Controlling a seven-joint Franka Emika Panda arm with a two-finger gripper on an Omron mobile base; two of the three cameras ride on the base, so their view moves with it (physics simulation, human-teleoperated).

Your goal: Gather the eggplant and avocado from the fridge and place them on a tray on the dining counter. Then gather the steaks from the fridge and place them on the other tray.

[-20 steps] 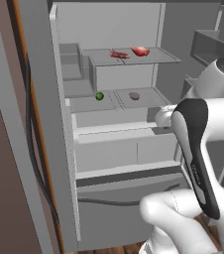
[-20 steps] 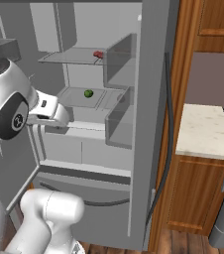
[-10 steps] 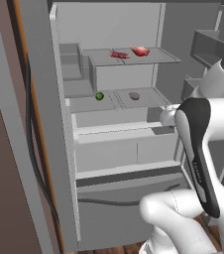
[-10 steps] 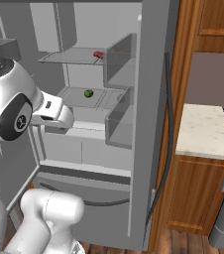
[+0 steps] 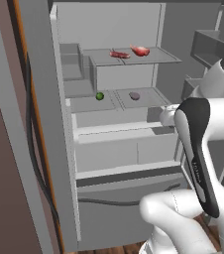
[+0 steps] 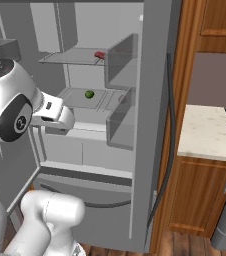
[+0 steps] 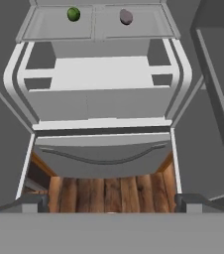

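Avocado point(image 5: 99, 96): small green ball, sitting on the middle shelf of the fridge point(image 5: 59, 149), upper centre of the left base view; also showing at the top edge of the hand view point(image 7: 73, 14) and on the same shelf in the right base view point(image 6: 89, 94).

Eggplant point(image 5: 134, 95): small dull purple lump, lying on that shelf to the right of the avocado, apart from it; its shape is hard to make out. In the hand view point(image 7: 126, 17) it is sitting at the top edge, right of the avocado.

Steaks: darker red one point(image 5: 119, 54) and paler pink one point(image 5: 140, 50), lying just beside each other on the upper glass shelf, above the avocado and eggplant. In the right base view only a red scrap point(image 6: 99, 54) is peeking past a door bin.

Gripper point(image 7: 112, 201): jaws standing wide, holding nothing and touching nothing; the two fingertips point(image 7: 34, 201) are showing at the lower left and lower right of the hand view, with wooden floor between them. In both base views the hand is largely covered by the arm, so the fingers are not showing clearly there.

Fridge: doors standing open, pale drawers below the middle shelf, bottom drawer with a curved handle at the centre of the hand view. Its top is cut off in the base views.

Counter point(image 6: 207, 135): pale stone top on wooden cabinets, right of the right base view, cut off at the frame edge.
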